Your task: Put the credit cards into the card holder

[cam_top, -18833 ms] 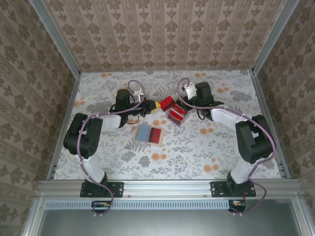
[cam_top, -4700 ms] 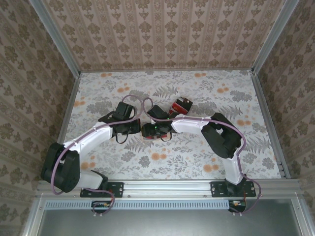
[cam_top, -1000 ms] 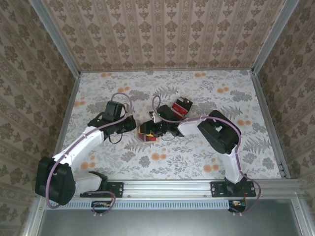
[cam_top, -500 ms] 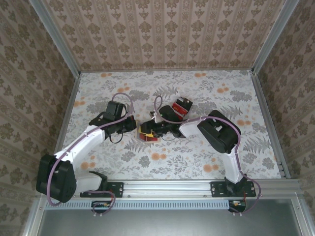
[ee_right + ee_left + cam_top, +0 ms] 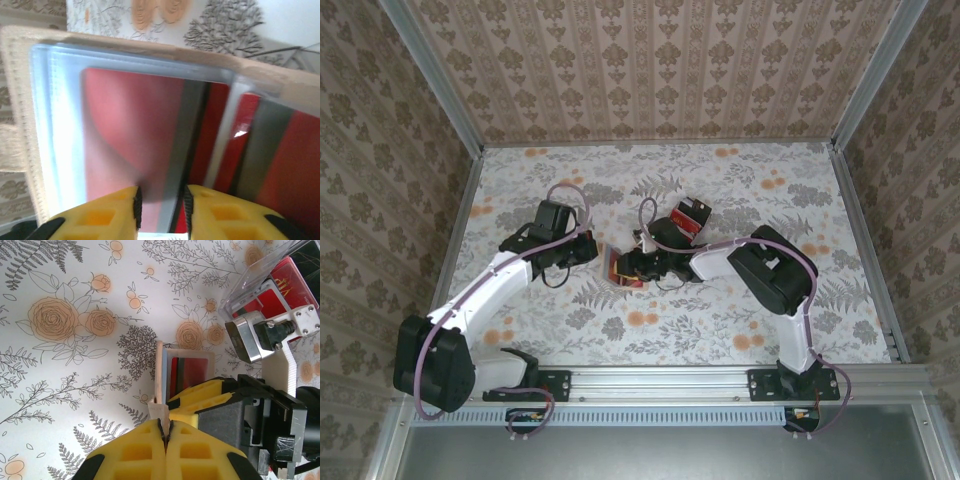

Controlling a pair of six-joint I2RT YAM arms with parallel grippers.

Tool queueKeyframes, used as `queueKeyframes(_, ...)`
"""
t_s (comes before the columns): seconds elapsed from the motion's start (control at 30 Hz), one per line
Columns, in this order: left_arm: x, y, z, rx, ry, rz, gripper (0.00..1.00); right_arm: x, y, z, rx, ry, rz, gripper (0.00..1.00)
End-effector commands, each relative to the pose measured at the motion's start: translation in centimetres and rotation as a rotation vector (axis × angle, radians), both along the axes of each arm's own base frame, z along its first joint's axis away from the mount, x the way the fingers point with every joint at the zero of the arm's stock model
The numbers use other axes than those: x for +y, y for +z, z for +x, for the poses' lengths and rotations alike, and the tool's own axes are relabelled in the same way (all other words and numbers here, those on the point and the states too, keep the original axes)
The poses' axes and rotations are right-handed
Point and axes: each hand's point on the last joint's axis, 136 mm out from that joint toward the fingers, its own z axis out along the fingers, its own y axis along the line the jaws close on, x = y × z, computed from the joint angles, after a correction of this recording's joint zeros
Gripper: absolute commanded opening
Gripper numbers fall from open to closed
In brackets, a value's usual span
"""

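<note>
Lifted slightly since half a second ago: tan flap of the card holder (image 5: pixel 606 258), the yellow fingertips still seen from above. Overhead: patterned walls (image 5: pixel 650 70) and metal rails (image 5: pixel 660 378) around a floral tabletop (image 5: pixel 740 310); left arm (image 5: pixel 490 285) and right arm (image 5: pixel 770 270) bent inward to its middle; clear case (image 5: pixel 690 215) of red cards just beyond. Plainer from the left wrist: left hand (image 5: pixel 164 426) clamped shut on the holder's tan edge, holder standing on edge. Closer from the right wrist: right hand (image 5: pixel 160 202) at a red credit card (image 5: pixel 125 135) inside a clear pocket; gripping or not, cannot tell.
</note>
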Motion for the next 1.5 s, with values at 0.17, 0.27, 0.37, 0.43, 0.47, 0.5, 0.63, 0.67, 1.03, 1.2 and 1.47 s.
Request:
queueKeyframes(0.17, -0.7, 2.6, 0.3, -0.045, -0.006, -0.03, 0.0, -3.2, -1.7, -0.1, -0.039, -0.041, -0.224, 0.14)
queueKeyframes(0.27, -0.8, 3.0, 0.5, -0.053, -0.003, -0.04, 0.0, -3.4, -2.5, 0.0, -0.05, -0.039, -0.27, 0.11)
queueKeyframes(0.37, -1.6, 3.3, 0.3, -0.052, -0.023, -0.048, 0.0, -2.9, -3.4, 0.3, -0.034, -0.047, -0.259, 0.09)
queueKeyframes(0.43, -2.2, 3.4, 0.0, -0.049, -0.038, -0.051, 0.0, -2.9, -4.0, 0.6, -0.029, -0.06, -0.267, 0.09)
queueKeyframes(0.47, -2.4, 3.6, -0.1, -0.05, -0.041, -0.057, 0.0, -2.9, -4.3, 0.8, -0.026, -0.07, -0.272, 0.09)
queueKeyframes(0.5, -2.6, 3.7, -0.2, -0.049, -0.043, -0.063, 0.0, -2.9, -4.6, 0.8, -0.023, -0.074, -0.279, 0.09)
queueKeyframes(0.63, -3.1, 3.8, -0.5, -0.047, -0.051, -0.072, 0.0, -2.3, -4.5, 1.1, -0.017, -0.07, -0.243, 0.12)
queueKeyframes(0.67, -2.9, 3.6, -0.5, -0.047, -0.049, -0.06, 0.0, -2.1, -4.3, 1.1, -0.01, -0.065, -0.214, 0.13)
queueKeyframes(1.03, -0.3, 1.2, -0.8, 0.003, 0.008, -0.003, 0.0, -1.8, -2.0, 1.1, -0.007, -0.042, -0.109, 0.2)
queueKeyframes(1.2, -0.4, 2.7, -1.0, -0.025, 0.005, -0.029, 0.0, -2.1, -4.7, 1.3, 0.021, -0.043, -0.169, 0.2)
queueKeyframes(1.47, -0.7, 3.4, -0.8, -0.026, 0.005, -0.047, 0.0, -3.3, -9.0, 0.8, 0.061, -0.057, -0.292, 0.18)
